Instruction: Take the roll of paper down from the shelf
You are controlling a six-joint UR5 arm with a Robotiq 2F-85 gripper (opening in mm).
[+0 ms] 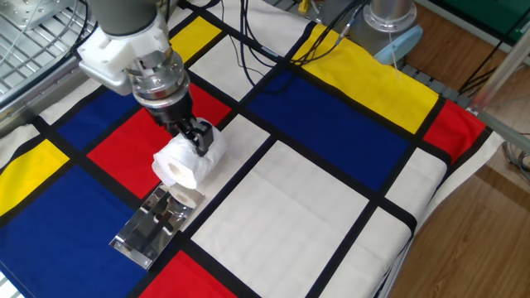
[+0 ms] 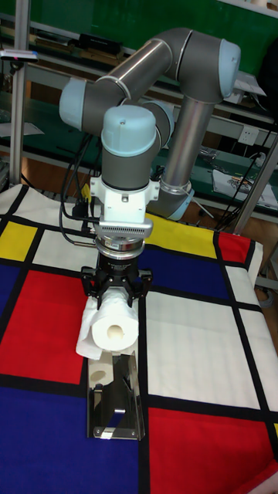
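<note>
The white roll of paper [image 1: 184, 164] [image 2: 113, 326] hangs in the air with its hollow core facing the camera, a loose flap trailing on its left side. My gripper [image 1: 195, 146] [image 2: 114, 299] is shut on the roll from above, one dark finger on each side. The shiny silver shelf [image 1: 150, 228] [image 2: 116, 400] lies just below and in front of the roll, bare on top, with a dark fitting near its middle. The roll is lifted off the shelf, above its rear end.
The table wears a cloth of red, blue, yellow and white squares with black lines [image 1: 315, 199]. Black cables [image 1: 248, 50] run across its far side. A wire rack [image 1: 25, 41] stands at the far left, and the table's edge [image 1: 431, 207] drops off on the right.
</note>
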